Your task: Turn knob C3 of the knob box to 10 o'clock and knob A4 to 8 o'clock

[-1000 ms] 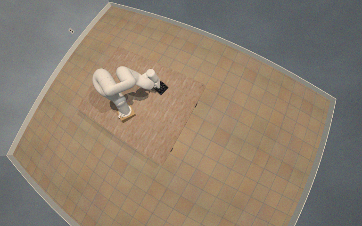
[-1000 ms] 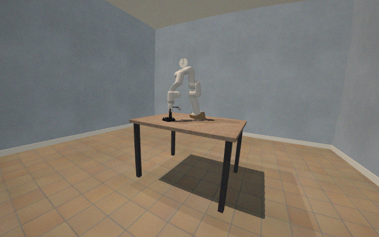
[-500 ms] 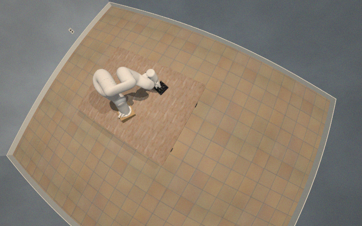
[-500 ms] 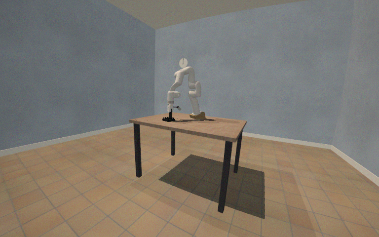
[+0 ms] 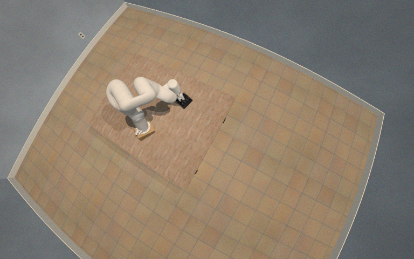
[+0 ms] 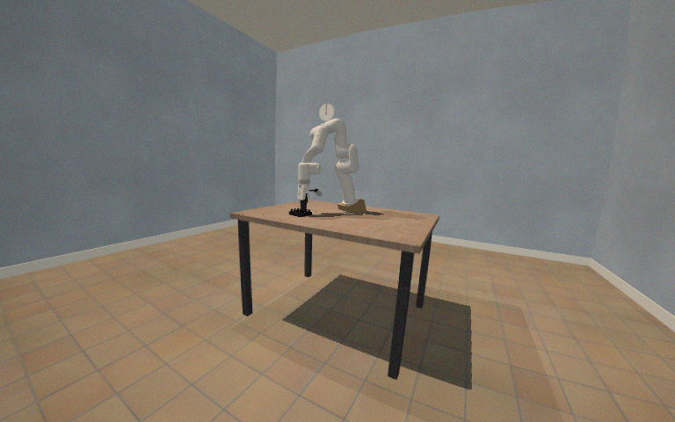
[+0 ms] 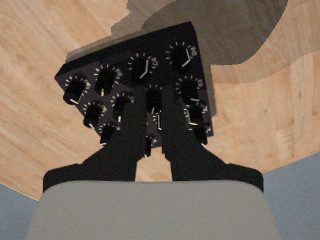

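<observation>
The black knob box (image 5: 186, 103) (image 6: 294, 214) (image 7: 125, 46) stands on the table. In the wrist view its front faces right and its row of 4s lies along the top. My gripper (image 5: 182, 99) (image 6: 302, 208) (image 7: 153, 100) points down and is shut on knob C3 (image 7: 153, 99), one finger on each side. C3's white line shows at its lower side, toward C2; its ring is mostly hidden, so its exact mark cannot be told. Knob A4 (image 7: 74, 92) is clear of the fingers at the upper left, its line toward its lower edge. The fingers partly cover the lower knobs.
Knobs C4 (image 7: 140, 68), B3 (image 7: 121, 106) and D3 (image 7: 189, 89) stand close around the fingers. The wooden table (image 5: 189, 137) (image 6: 348, 229) (image 7: 265, 115) carries the arm's base on a yellowish block (image 5: 149, 133) (image 6: 360, 205).
</observation>
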`<state>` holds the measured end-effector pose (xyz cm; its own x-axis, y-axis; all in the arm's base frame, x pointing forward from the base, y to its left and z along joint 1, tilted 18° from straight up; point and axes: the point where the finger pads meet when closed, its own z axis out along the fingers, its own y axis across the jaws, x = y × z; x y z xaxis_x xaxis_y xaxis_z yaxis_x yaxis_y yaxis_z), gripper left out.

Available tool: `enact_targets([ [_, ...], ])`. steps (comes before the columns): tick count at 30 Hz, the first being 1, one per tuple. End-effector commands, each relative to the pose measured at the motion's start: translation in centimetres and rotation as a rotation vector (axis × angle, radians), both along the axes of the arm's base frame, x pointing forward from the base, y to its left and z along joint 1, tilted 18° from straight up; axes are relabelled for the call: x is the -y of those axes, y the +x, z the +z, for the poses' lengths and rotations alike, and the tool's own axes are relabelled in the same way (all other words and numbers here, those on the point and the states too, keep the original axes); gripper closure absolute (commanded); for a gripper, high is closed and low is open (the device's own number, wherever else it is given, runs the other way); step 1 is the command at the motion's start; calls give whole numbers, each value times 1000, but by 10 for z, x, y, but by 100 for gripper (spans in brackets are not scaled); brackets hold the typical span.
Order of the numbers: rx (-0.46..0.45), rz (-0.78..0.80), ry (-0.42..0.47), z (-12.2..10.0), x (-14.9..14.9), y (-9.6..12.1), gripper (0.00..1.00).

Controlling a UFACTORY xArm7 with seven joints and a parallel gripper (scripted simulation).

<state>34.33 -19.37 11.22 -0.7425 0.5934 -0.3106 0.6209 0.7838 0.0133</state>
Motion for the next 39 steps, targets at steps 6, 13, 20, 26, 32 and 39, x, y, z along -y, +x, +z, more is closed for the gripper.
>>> enact_targets([
  [6, 1, 13, -3, 1, 0, 1, 92],
  [13, 1, 13, -3, 1, 0, 1, 92],
  [20, 1, 13, -3, 1, 0, 1, 81],
  [26, 1, 13, -3, 1, 0, 1, 81],
  [32, 1, 13, -3, 1, 0, 1, 81],
  [39, 1, 13, -3, 2, 0, 1, 81],
])
